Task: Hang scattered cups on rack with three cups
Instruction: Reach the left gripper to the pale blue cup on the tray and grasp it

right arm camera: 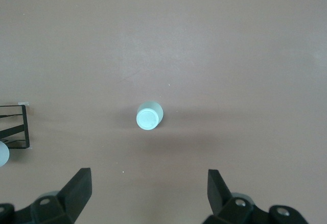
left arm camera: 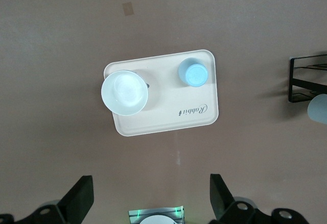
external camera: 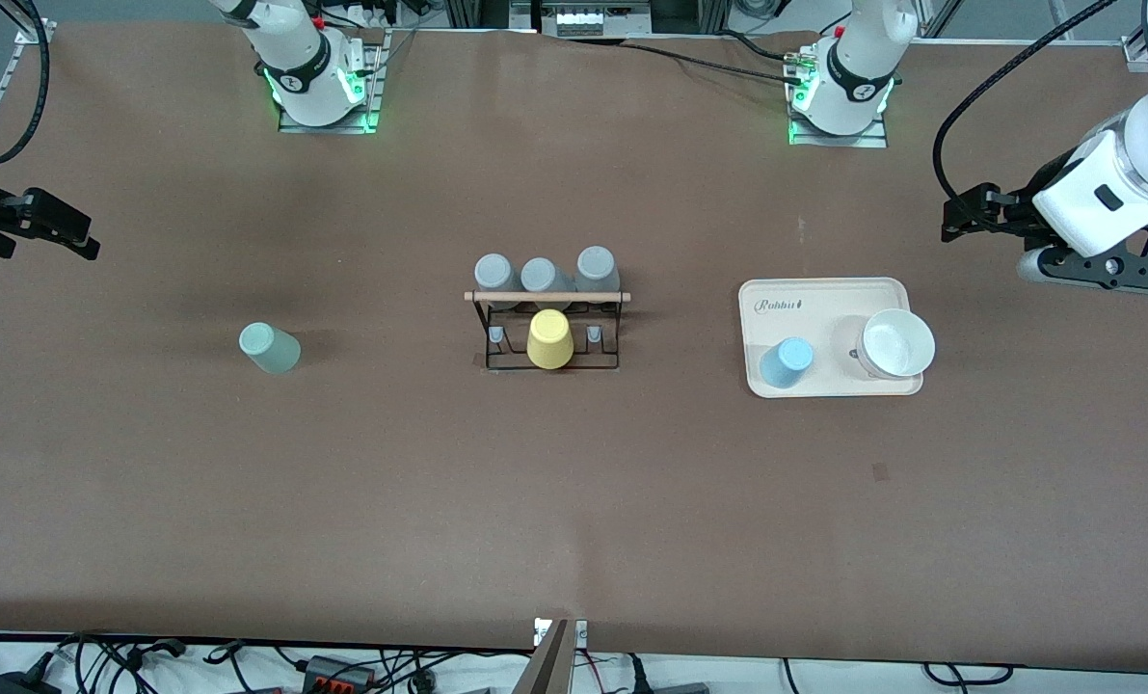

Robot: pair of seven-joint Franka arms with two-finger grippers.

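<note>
Hovering with fingers spread wide and holding nothing, the left gripper (left arm camera: pixel 150 201) over bare table, the cream rectangular tray (external camera: pixel 829 289) below it carrying the upside-down light blue tapered cup (left arm camera: pixel 193 74) and a white bowl (left arm camera: pixel 124 92). Hanging equally wide and empty, the right gripper (right arm camera: pixel 148 196) above the upside-down pale mint green tapered cup (right arm camera: pixel 149 116). Standing between both grippers, the black wire rack with a wooden dowel bar (external camera: pixel 547 297), bearing three inverted grey cups (external camera: pixel 542 274) and one yellow cup (external camera: pixel 549 338).
</note>
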